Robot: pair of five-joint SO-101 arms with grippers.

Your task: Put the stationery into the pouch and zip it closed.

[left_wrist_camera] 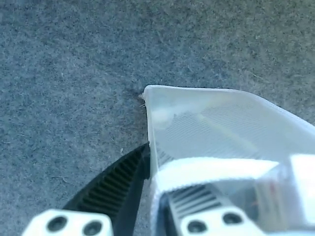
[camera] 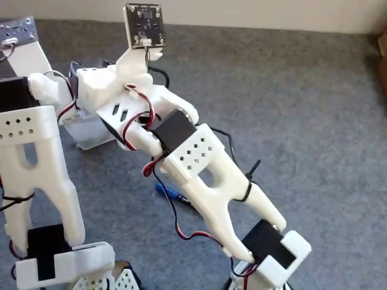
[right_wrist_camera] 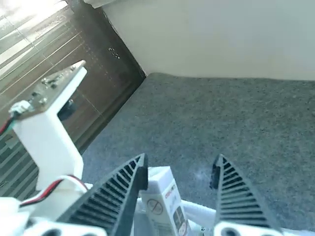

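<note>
The job looks about half done. The left gripper (left_wrist_camera: 153,156) is squeezed nearly shut on the edge of the see-through pouch (left_wrist_camera: 221,128). One black finger is on each side of the pouch wall, so it holds the pouch in place on the grey carpet (left_wrist_camera: 64,73). The right gripper (right_wrist_camera: 181,158) is wide open and holds nothing.

A small white box (right_wrist_camera: 165,206) with print on it shows in the gap of the right gripper. It is close beside one of the fingers (right_wrist_camera: 120,191) and apart from the other. The box rests at the white band of the pouch. Through the clear wall by the left gripper a white thing with red marks shows too. So I think the box is in the pouch or right at its mouth, but I cannot tell which.

The blue pen (camera: 170,193) is not in yet. It lies on the carpet well behind the right gripper, under that arm, and well apart from the pouch. What is left, I think, is to fetch the pen, put it in, and pull the zip shut. I cannot see the zip pull, so I cannot tell how far open the pouch is.

Counting: one pouch, one white box, one blue pen, two grippers
</note>
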